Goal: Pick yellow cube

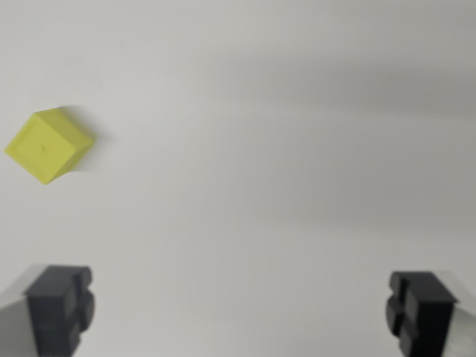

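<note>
A small yellow cube [48, 145] rests on the plain white surface at the wrist view's left, turned about 45 degrees. My gripper [238, 312] hangs above the surface at the bottom of the view. Its two dark fingertips [59, 305] stand far apart at the lower corners, so it is open with nothing between them. The cube lies above the left fingertip in the picture and well to the left of the gap's middle, apart from both fingers.
The white surface [282, 186] fills the whole view, with soft grey shadow bands across the upper right. Nothing else lies in view.
</note>
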